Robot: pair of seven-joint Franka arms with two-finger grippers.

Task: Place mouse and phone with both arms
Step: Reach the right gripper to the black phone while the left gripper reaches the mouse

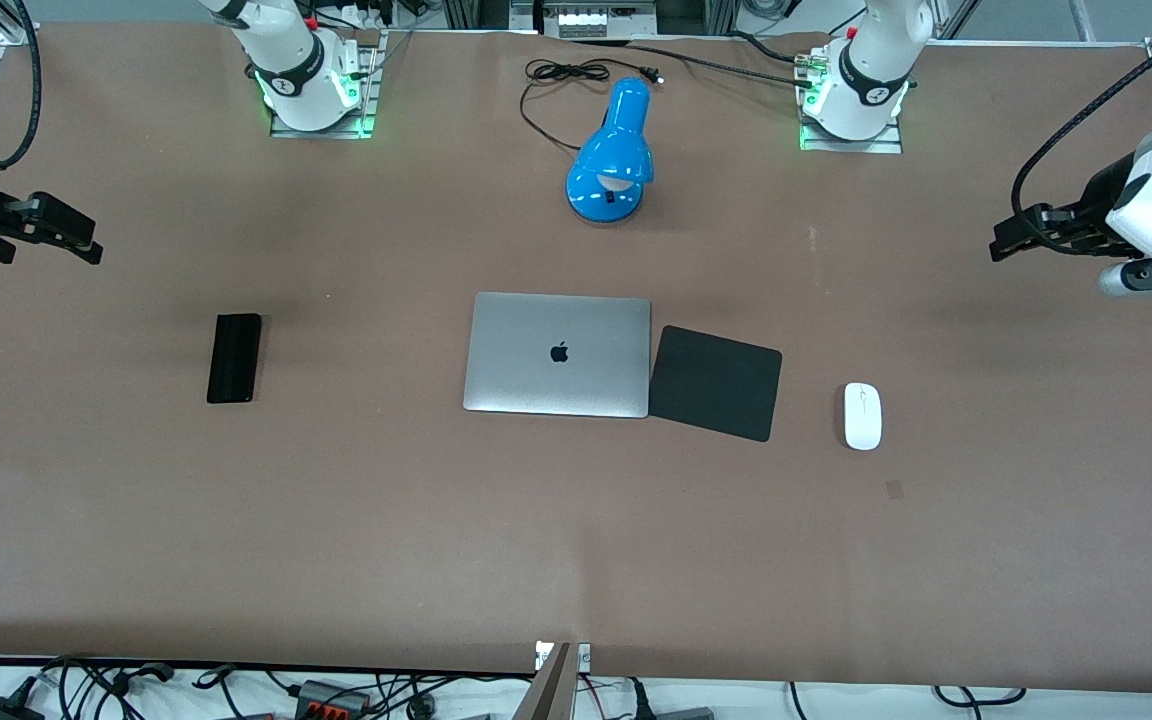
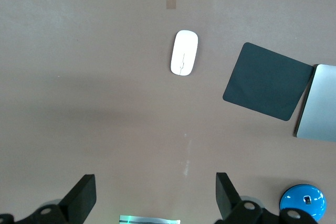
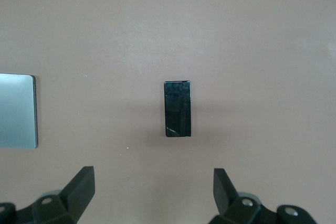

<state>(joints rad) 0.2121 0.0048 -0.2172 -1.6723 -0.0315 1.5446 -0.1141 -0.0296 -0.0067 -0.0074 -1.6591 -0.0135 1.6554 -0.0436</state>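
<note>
Both pincers spread wide (empty), left pincer (image 2: pixel 152 199), right pincer (image 3: pixel 152 195)

The right hand (image 3: pixel 152 192), fingers spread wide, hangs over bare table near the phone (image 3: pixel 178 108).

Even, bright overhead lighting; soft faint shadows on the brown matte tabletop (image 1: pixel 336 520). Green glow at both arm bases. All views sharp.

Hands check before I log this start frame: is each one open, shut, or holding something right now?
Left hand: open, empty, up over the table near the mouse.
Right hand: open, empty, up over the table near the phone.
</note>
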